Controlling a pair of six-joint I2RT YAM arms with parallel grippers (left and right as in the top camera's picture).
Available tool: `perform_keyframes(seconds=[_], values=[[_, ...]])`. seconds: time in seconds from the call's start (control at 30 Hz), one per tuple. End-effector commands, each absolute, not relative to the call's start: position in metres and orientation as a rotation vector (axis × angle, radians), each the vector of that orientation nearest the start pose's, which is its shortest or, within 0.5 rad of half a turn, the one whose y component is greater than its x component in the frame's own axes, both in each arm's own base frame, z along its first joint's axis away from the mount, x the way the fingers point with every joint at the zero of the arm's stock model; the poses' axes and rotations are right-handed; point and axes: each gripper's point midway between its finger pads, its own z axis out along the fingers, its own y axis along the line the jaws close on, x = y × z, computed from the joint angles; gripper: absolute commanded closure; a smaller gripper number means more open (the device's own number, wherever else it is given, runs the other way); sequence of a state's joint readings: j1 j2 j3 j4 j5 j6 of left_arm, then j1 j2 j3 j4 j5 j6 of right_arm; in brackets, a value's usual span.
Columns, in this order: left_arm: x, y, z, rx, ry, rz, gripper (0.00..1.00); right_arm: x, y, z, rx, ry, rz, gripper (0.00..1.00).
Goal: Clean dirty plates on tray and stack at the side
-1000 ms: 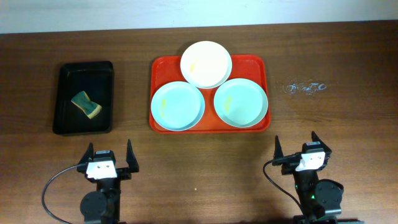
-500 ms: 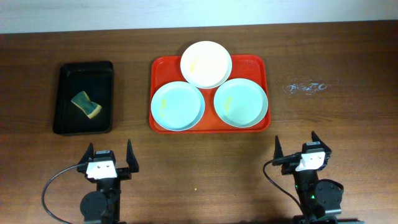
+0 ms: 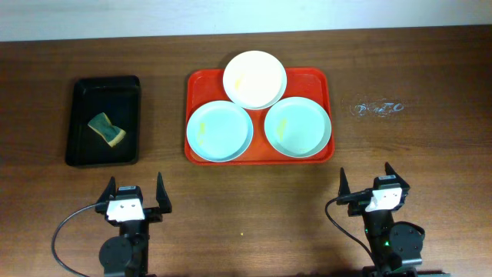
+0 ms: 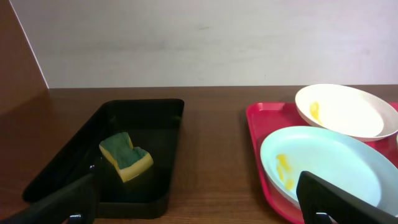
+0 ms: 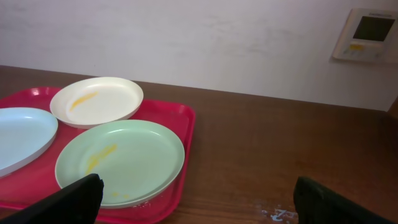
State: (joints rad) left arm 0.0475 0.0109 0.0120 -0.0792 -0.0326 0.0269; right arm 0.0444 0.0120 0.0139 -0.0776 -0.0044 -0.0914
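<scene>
Three plates point(image 3: 254, 79) are resting on the red tray point(image 3: 317, 80); left gripper point(image 3: 135, 187) and right gripper point(image 3: 366, 177) are being held wide.

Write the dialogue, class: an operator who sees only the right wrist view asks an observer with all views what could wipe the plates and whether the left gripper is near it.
Operator: I see the red tray, but nothing to wipe with. Anything?
Observer: Yes, a yellow-and-green sponge lies in a black tray left of the red tray.
Operator: Is the left gripper at it?
Observer: No; the left gripper is open, empty, and well apart from the black tray.
</scene>
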Motion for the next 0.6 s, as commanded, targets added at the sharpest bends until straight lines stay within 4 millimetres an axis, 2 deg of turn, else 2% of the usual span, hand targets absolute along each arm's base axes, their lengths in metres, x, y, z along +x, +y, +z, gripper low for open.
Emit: perform_keyframes(seconds=[0.0,0.3,0.33,0.37,0.4,0.43,0.5,0.57], values=[[0.246,0.014,0.155,-0.017,1.658,0.083,0.01,0.246,0.008,0.154,-0.109,1.655,-0.053,0.01],[0.246,0.015,0.155,-0.020,1.655,0.086,0.01,0.246,0.008,0.154,-0.109,1.655,-0.053,0.01],[0.247,0.004,0.163,0.003,1.624,0.012,0.01,0.246,0.008,0.154,-0.109,1.655,-0.053,0.01],[0.245,-0.026,0.176,0.096,1.570,-0.168,0.00,0.246,0.008,0.154,-0.109,1.655,-0.053,0.01],[0.235,-0.056,0.202,0.256,1.451,-0.287,0.01,0.246,0.008,0.154,-0.109,1.655,-0.053,0.01],[0.221,-0.076,0.232,0.387,1.304,-0.344,0.00,0.246,0.008,0.154,-0.110,1.655,-0.053,0.01],[0.203,-0.080,0.276,0.435,1.097,-0.299,0.01,0.246,0.008,0.154,-0.109,1.655,-0.053,0.01],[0.172,-0.079,0.324,0.455,0.850,-0.223,0.01,0.246,0.008,0.154,-0.110,1.655,-0.053,0.01]])
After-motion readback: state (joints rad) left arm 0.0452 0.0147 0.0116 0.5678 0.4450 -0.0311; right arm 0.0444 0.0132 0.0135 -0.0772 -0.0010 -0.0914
